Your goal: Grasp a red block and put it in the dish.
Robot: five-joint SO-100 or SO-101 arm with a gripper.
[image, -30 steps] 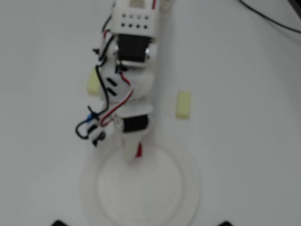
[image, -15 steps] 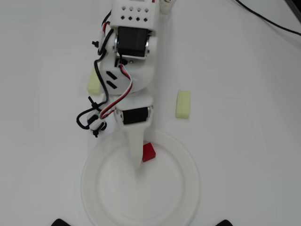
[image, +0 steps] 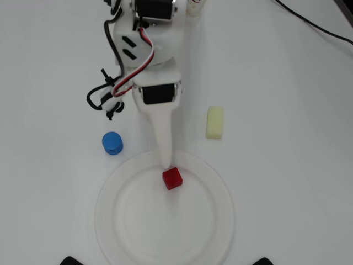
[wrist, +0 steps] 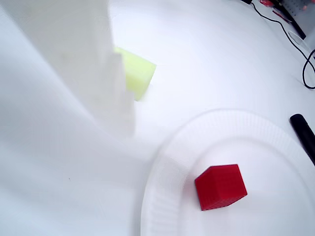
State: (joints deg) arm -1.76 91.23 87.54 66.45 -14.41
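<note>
The red block (image: 172, 178) lies in the dish (image: 106, 193), in its far half near the rim, resting flat and free. In the wrist view the red block (wrist: 220, 187) sits on the ribbed white dish (wrist: 160, 196). My gripper (image: 166, 160) points down at the dish's far rim, its tip just beside the block and holding nothing. Only one white finger (wrist: 106, 73) shows in the wrist view, with nothing against it, so the gripper looks open.
A pale yellow block (image: 215, 122) lies right of the arm; it also shows behind the finger in the wrist view (wrist: 137, 73). A blue cylinder (image: 112, 143) stands left of the dish. A black cable (image: 314, 25) runs at the top right.
</note>
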